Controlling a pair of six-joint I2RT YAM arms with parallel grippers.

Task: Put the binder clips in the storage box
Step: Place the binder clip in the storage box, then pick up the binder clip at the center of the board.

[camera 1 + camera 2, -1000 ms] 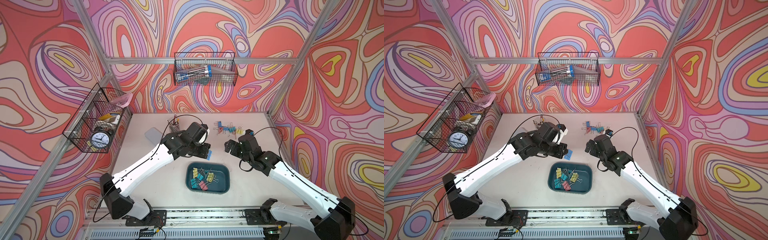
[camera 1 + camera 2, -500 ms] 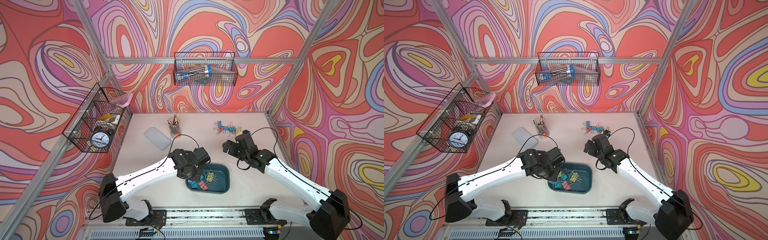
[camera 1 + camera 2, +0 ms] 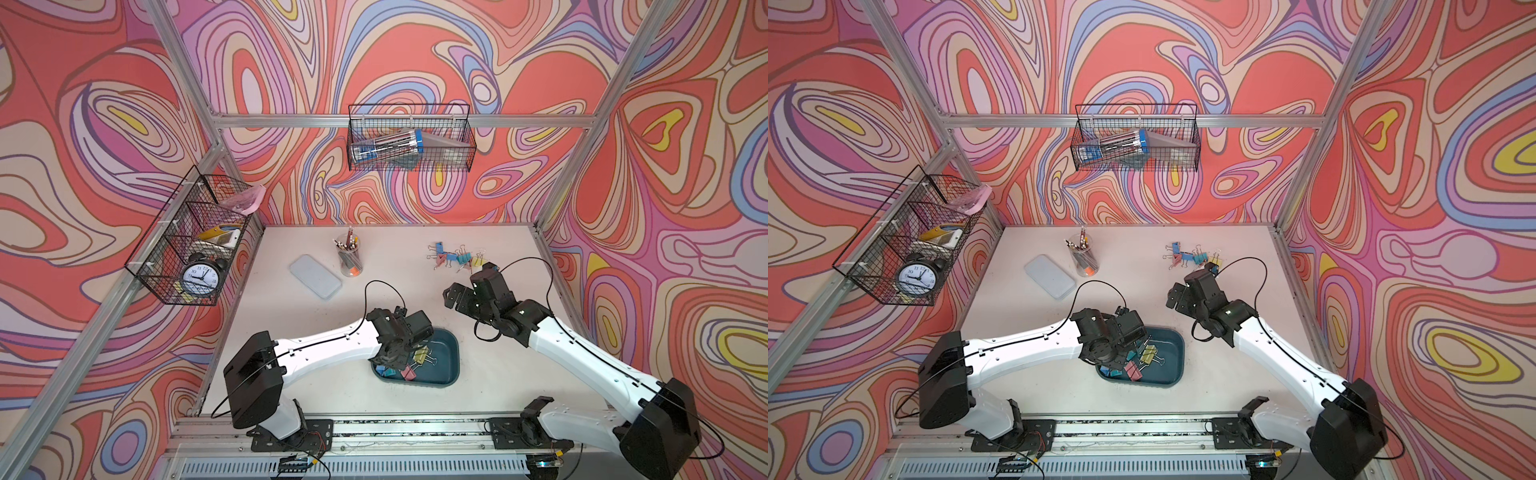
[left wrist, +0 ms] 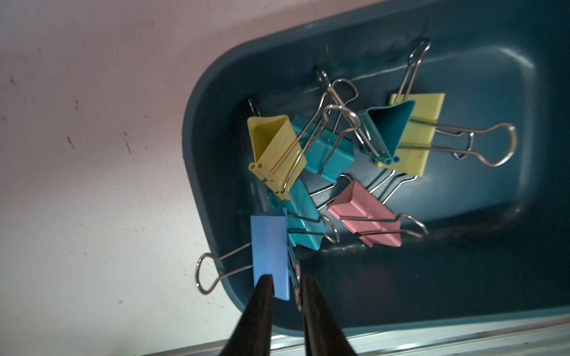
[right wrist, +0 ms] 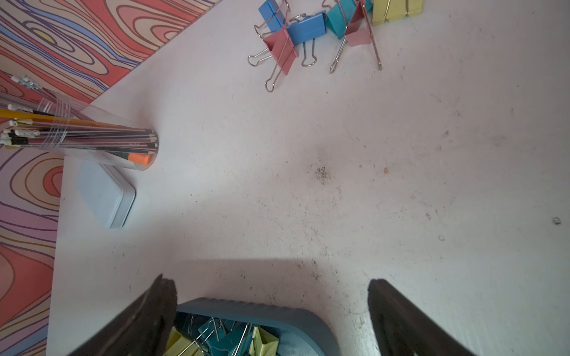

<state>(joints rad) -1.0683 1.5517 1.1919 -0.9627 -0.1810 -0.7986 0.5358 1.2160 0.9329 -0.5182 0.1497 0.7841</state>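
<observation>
You cannot tell if the left gripper (image 4: 287,279) pinches the blue binder clip (image 4: 270,246) at the storage box (image 3: 444,365), 6 o'clock; right gripper (image 5: 270,281) gapes empty near loose binder clips (image 3: 455,259) at 1 o'clock

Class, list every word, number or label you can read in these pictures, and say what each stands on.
"1" to "12": hour numerals on the alarm clock dial, in the side wire basket.
Print on the pencils in the clear cup: too small to read.
Labels in the back wire basket: blurred.
No text on the binder clips or the storage box.
</observation>
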